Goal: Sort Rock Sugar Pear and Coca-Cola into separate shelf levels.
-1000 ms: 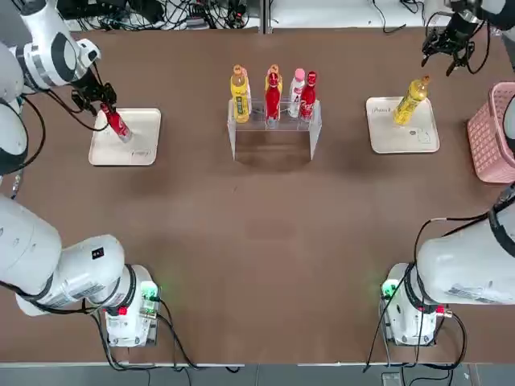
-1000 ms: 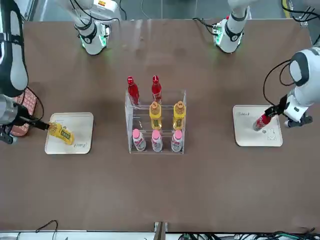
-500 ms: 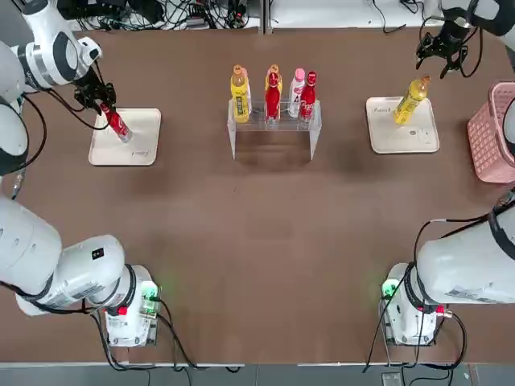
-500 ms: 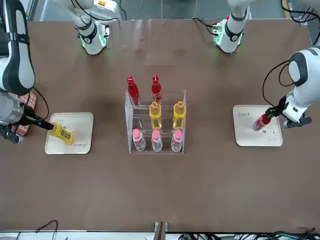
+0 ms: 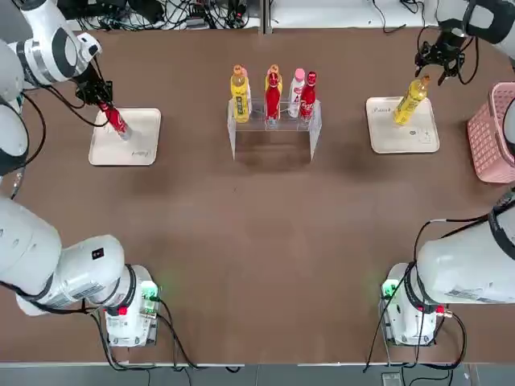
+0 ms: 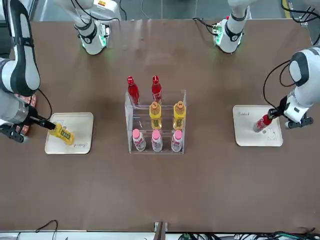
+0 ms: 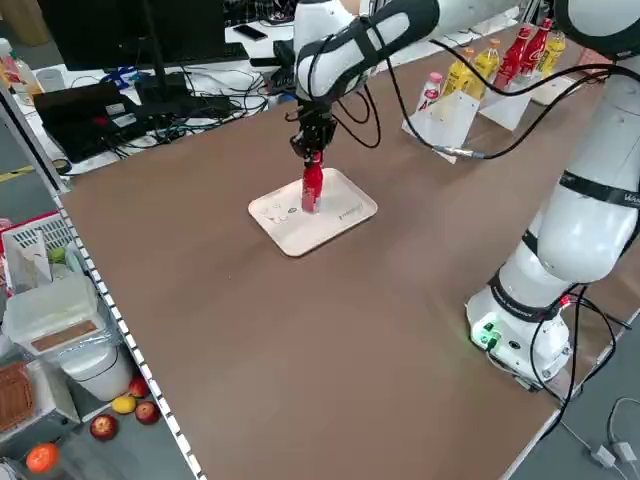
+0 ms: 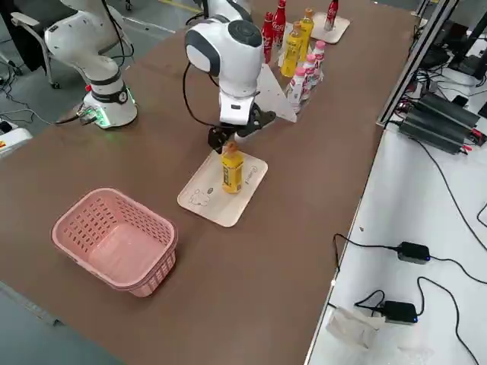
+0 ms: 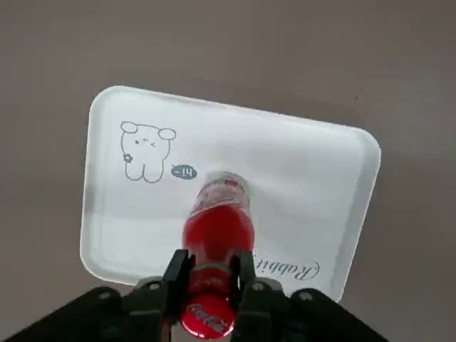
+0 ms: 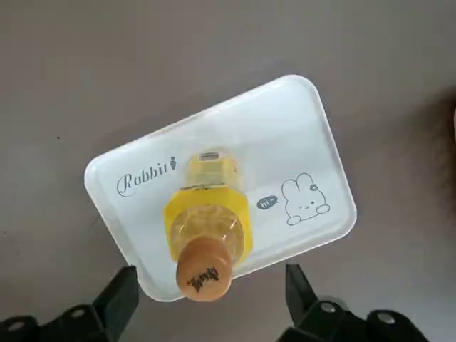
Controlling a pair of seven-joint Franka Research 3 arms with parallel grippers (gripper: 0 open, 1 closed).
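A red Coca-Cola [image 5: 117, 123] bottle stands upright on the left white tray [image 5: 137, 147]. My left gripper [image 5: 103, 103] is shut on its neck, with both fingers [image 9: 178, 272] pressed against it below the cap [image 9: 206, 318]. A yellow Rock Sugar Pear [image 5: 410, 100] bottle stands on the right white tray [image 5: 402, 135]. My right gripper [image 5: 436, 66] hovers open just above its orange cap [image 10: 204, 271], fingers well apart on either side. The clear shelf levels [image 5: 272, 133] in the middle hold two yellow bottles [image 6: 155, 116], two red ones [image 6: 133, 90] and three pink ones [image 6: 156, 141].
A pink basket [image 5: 492, 133] sits at the table's right edge beside the right tray. Cables lie along the far edge [image 5: 201, 14]. Both arm bases [image 5: 129, 310] stand at the near corners, with brown tabletop [image 5: 265, 241] between them.
My left gripper has shut on the Coca-Cola bottle's neck. My right gripper has come down to just over the yellow bottle's cap, narrowing slightly.
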